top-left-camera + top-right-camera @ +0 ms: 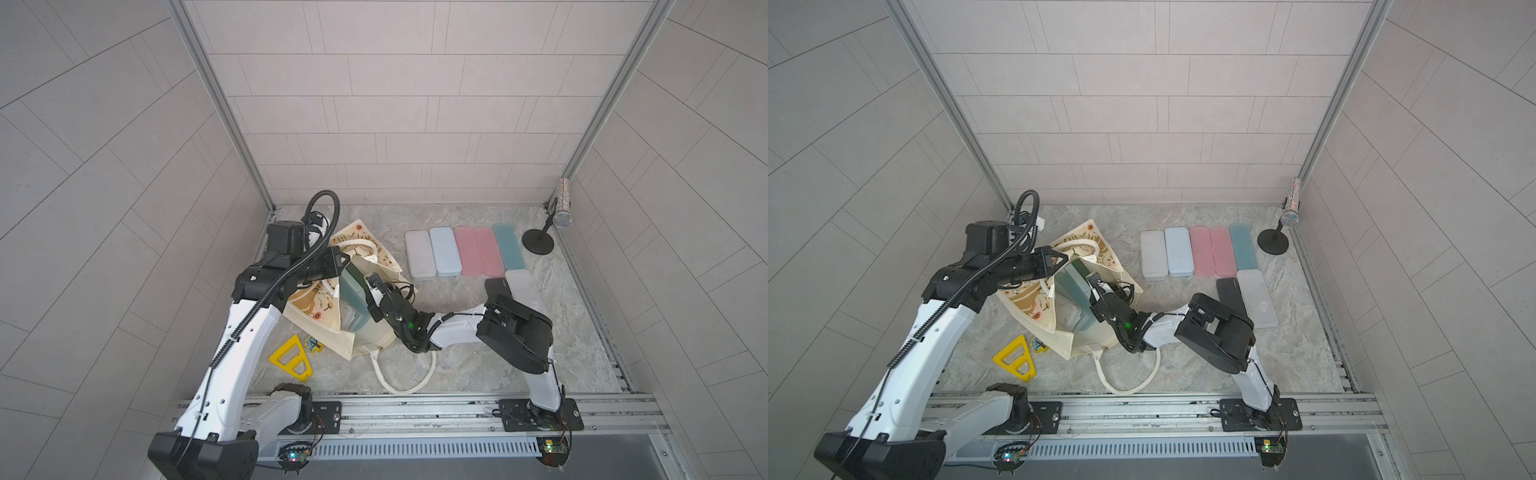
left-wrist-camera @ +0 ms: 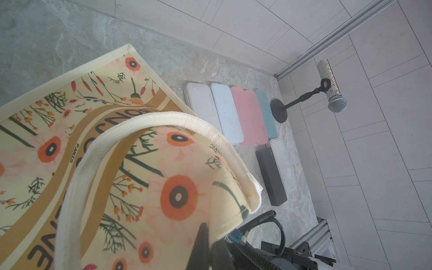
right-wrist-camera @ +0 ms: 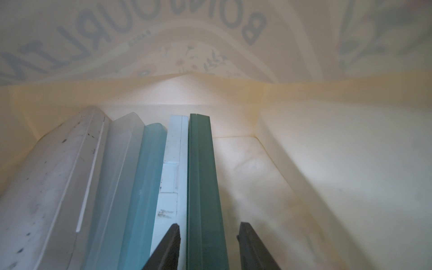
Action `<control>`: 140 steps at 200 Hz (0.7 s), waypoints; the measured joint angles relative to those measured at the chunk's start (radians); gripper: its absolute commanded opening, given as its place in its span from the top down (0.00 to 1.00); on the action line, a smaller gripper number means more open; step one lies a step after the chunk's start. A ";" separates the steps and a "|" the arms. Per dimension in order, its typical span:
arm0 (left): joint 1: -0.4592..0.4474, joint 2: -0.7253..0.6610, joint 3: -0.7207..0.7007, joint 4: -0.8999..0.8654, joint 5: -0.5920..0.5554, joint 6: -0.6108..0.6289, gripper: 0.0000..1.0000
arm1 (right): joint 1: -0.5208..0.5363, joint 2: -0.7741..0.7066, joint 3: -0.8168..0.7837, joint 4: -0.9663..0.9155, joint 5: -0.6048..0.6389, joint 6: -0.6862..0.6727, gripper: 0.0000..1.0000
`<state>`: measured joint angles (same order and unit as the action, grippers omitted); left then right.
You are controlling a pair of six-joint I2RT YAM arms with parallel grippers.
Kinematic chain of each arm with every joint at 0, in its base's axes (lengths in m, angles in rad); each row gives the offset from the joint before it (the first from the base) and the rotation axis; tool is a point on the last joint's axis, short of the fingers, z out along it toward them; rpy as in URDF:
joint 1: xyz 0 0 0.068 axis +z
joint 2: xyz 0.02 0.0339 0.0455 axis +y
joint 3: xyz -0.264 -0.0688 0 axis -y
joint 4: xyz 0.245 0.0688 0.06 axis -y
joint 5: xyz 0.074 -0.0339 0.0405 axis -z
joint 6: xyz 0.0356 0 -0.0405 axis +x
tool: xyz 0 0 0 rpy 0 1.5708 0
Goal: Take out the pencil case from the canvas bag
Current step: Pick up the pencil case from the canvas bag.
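Grey marbled tabletop (image 1: 457, 340) and pale tiled walls enclose the scene. Part of the canvas bag (image 1: 370, 338) is covered by the left arm in both top views. The left gripper (image 1: 347, 259) is pinched tight on the bag's rim. On a tan band (image 2: 70, 140) only "PARIS" reads clearly; the larger letters are cut off. Inside the bag, the right gripper (image 3: 209, 225) has its jaws apart on either side of the green pencil case (image 3: 201, 175), which stands on edge beside paler cases (image 3: 149, 175). More cases (image 1: 444, 251) lie outside on the table.
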<state>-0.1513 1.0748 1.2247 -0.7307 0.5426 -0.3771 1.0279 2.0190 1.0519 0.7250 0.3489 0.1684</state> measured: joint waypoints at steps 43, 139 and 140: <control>0.000 0.000 0.000 0.000 0.000 0.000 1.00 | -0.016 0.000 -0.041 0.005 -0.056 0.101 0.61; 0.000 0.000 0.000 -0.001 0.000 0.000 1.00 | -0.028 0.000 -0.064 0.039 -0.114 0.204 0.83; 0.000 0.000 0.000 -0.001 0.000 0.000 1.00 | -0.028 0.000 -0.064 0.040 -0.114 0.204 0.83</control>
<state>-0.1513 1.0748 1.2243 -0.7315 0.5423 -0.3771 0.9997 2.0190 0.9878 0.7650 0.2348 0.3721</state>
